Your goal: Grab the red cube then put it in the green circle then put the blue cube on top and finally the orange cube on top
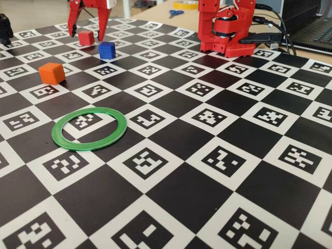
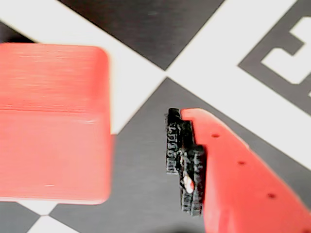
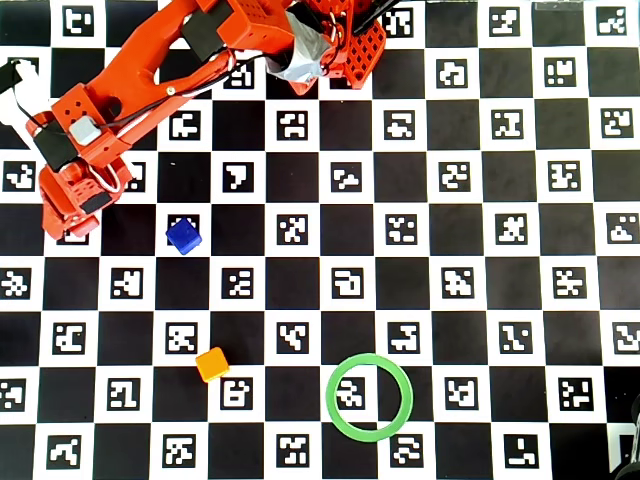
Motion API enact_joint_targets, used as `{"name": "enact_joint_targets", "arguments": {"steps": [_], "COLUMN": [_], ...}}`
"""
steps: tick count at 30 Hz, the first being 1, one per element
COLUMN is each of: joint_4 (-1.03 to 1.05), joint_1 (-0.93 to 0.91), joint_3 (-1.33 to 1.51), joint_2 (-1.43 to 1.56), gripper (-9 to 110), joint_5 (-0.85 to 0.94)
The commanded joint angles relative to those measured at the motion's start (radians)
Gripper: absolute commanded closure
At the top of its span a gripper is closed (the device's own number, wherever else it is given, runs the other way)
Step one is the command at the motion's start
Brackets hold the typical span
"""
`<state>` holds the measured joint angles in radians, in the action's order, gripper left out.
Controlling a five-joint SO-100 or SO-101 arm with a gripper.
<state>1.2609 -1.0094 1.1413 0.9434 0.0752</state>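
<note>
Green circle (image 1: 89, 128) flat on the checkered board (image 1: 218, 171), nearest the fixed camera, nothing inside it. Orange cube (image 1: 52, 73) beyond the circle, to its left in the fixed view. Blue cube (image 1: 107, 50) farther back from the circle, well apart from the orange cube. Red cube (image 1: 86, 37) farthest from the circle, resting on the board between the spread fingers of the gripper (image 1: 88, 30). Gripper wide open, gripping nothing; visible gap beside the cube in the wrist view

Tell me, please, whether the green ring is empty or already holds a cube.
Empty: the green ring frames only board, and the red cube, blue cube and orange cube sit elsewhere.
</note>
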Motion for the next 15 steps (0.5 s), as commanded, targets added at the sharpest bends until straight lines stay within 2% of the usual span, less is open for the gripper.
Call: {"name": "enact_joint_targets", "arguments": {"steps": [1,11,15], "joint_4": [0.008,-0.018,-0.031], "joint_1": [-0.008,-0.009,-0.009], "joint_3": [-0.100,-0.107,-0.106], "joint_2": [0.028,0.015,0.015], "gripper": [60,61,67], "joint_5": [0.002,0.011,0.012]}}
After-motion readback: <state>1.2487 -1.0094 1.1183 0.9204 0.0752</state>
